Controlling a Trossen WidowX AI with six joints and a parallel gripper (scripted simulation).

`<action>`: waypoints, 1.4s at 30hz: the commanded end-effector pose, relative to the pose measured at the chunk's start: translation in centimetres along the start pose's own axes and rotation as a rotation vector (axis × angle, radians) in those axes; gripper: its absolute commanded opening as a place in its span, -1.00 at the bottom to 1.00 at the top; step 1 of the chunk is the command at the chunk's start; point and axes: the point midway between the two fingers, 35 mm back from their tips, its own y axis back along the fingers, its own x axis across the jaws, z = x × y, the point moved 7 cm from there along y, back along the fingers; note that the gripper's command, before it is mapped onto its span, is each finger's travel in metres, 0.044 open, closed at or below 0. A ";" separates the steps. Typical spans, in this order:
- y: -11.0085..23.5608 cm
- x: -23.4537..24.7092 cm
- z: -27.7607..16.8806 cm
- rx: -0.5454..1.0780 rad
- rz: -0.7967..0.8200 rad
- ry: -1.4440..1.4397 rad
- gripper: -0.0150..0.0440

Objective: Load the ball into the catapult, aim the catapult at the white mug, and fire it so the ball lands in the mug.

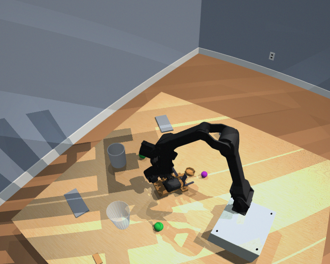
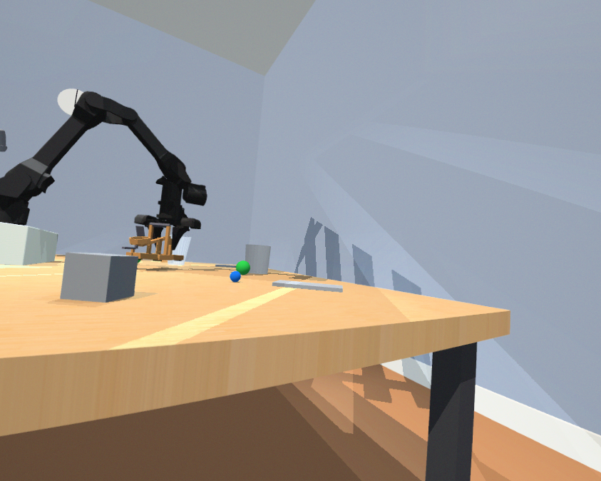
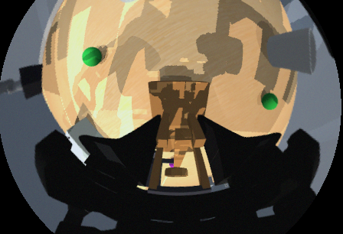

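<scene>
The wooden catapult (image 1: 162, 190) (image 2: 152, 247) (image 3: 179, 99) is held just above mid-table. Its spoon cup (image 1: 190, 170) points toward the purple ball (image 1: 204, 174), which lies on the table just beside the cup. My gripper (image 1: 163, 180) (image 2: 162, 223) (image 3: 179, 118) reaches down from above and is shut on the catapult's upright frame. The translucent white mug (image 1: 118, 214) stands upright near the front left. A grey mug (image 1: 116, 155) (image 2: 257, 258) (image 3: 291, 50) stands further back left.
Green balls lie at the front (image 1: 158, 226) (image 3: 92, 56) and behind the wrist (image 1: 142, 156) (image 2: 242, 267) (image 3: 269, 101). A blue ball (image 2: 234, 276), a grey cube (image 2: 98, 275), flat grey plates (image 1: 164, 123) (image 1: 76, 202) and the arm's white base (image 1: 244, 230) also sit on the table.
</scene>
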 end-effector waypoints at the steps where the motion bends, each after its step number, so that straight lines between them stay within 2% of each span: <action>1: -0.7 0.1 -0.1 0.001 0.005 -0.006 -0.49; 16: -3.2 0.1 -0.1 0.001 0.005 -0.007 -0.49; 22: -2.6 0.0 -0.1 0.000 0.000 -0.001 -0.49; 37: -2.4 -0.1 0.0 0.000 0.000 -0.001 0.84; 39: -0.3 -0.3 0.1 0.000 0.000 -0.001 1.00; 42: 4.9 -0.3 0.2 0.000 0.000 -0.001 1.00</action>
